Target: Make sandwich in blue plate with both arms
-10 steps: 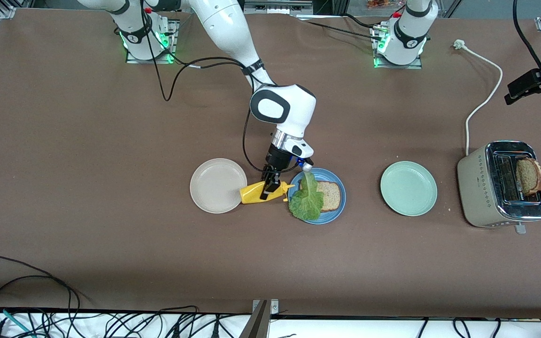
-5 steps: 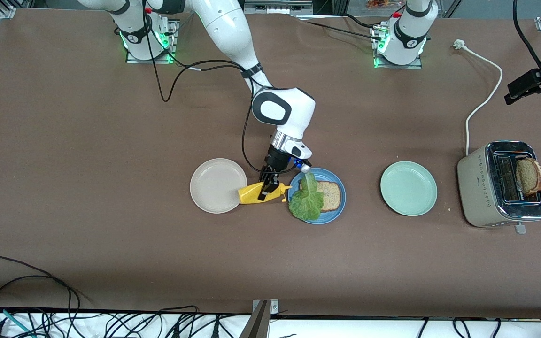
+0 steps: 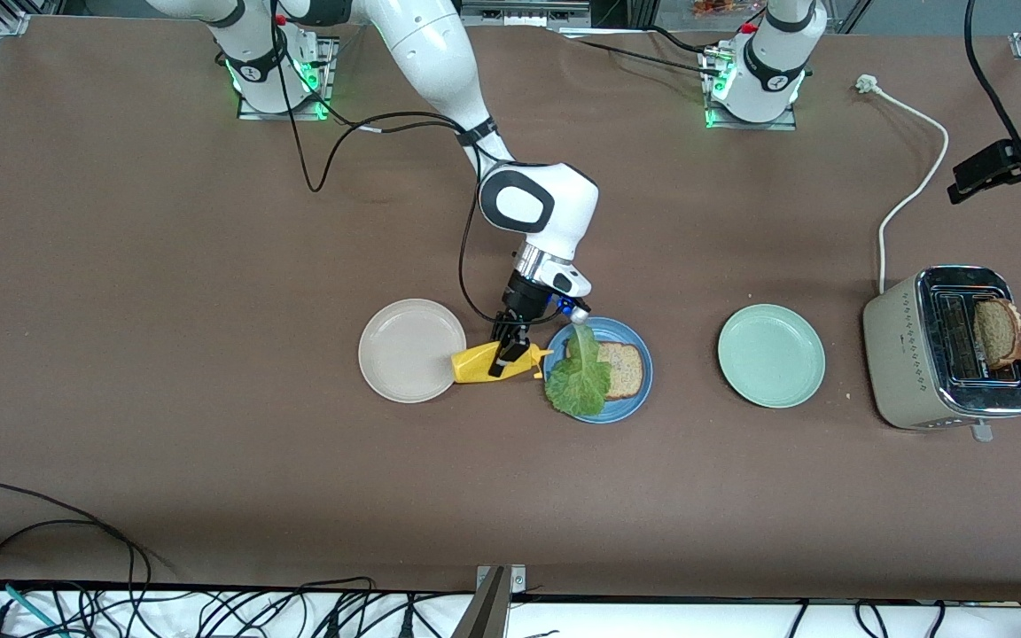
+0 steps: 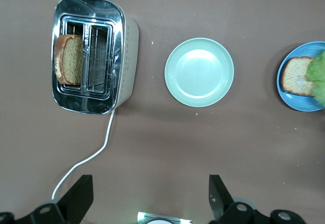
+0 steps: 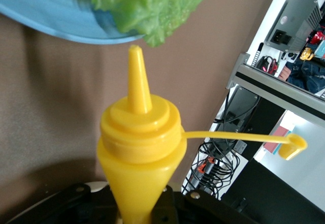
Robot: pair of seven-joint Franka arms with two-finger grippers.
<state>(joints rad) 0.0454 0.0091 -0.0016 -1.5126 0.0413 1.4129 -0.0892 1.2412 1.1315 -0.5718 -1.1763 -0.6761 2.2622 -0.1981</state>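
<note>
The blue plate (image 3: pixel 630 403) holds one slice of brown bread (image 3: pixel 626 370) with a ruffled green lettuce leaf (image 3: pixel 578 379) lying over its edge. My right gripper (image 3: pixel 505 356) is shut on a yellow squeeze bottle (image 3: pixel 478 365), tipped on its side between the beige plate and the blue plate. Its nozzle points at the lettuce (image 5: pixel 147 5) over the blue plate's rim (image 5: pixel 45 16). The bottle (image 5: pixel 139 148) fills the right wrist view and its cap hangs open. My left gripper (image 4: pixel 147 201) hangs open high over the table, with nothing between its fingers (image 4: pixel 77 198).
A beige-white plate (image 3: pixel 404 350) lies beside the bottle's base. A pale mint-green plate (image 3: pixel 771 355) sits toward the left arm's end. Past it a silver toaster (image 3: pixel 896 354) holds a second bread slice (image 3: pixel 1000 332) in one slot. Its white cord (image 3: pixel 914 177) runs toward the bases.
The right gripper and the bottle have wobbled slightly toward the beige plate and back. The left gripper has shifted slightly too; nothing else has moved.
</note>
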